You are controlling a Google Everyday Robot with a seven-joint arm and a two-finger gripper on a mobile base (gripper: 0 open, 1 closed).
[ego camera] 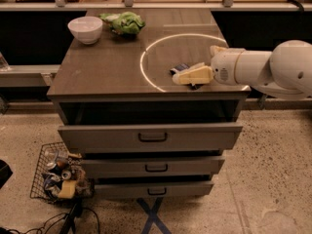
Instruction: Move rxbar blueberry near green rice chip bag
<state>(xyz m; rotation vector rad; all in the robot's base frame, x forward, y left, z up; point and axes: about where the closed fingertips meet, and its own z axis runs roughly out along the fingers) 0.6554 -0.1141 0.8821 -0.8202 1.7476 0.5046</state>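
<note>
**A:** Where is the snack bar at this moment?

**B:** The blue snack bar point(179, 68) lies flat on the worktop point(102, 67), a little right of the centre of the frame, inside a bright ring of light point(142, 60). The gripper point(181, 77) is very low at the near edge of the bar and covers part of the wrapper.

**A:** Does it have hold of the bar?

**B:** No. It is wide open, but I cannot tell from this side whether it touches the bar or is only just above it.

**A:** Why so low and so flat?

**B:** I think it is because the bar is thin. A grasp must come close to the surface, so the tool lies almost level.

**A:** And the arm?

**B:** The white arm point(273, 69) enters from the right edge of the frame, nearly horizontal. Its wrist points to the left and slightly downward.

**A:** Where must the bar go?

**B:** To the green chip bag point(127, 22), at the top of the frame, left of centre, just beside a white bowl point(85, 29). The bag is well apart from the bar, so in my judgement the carrying is not yet done.
</note>
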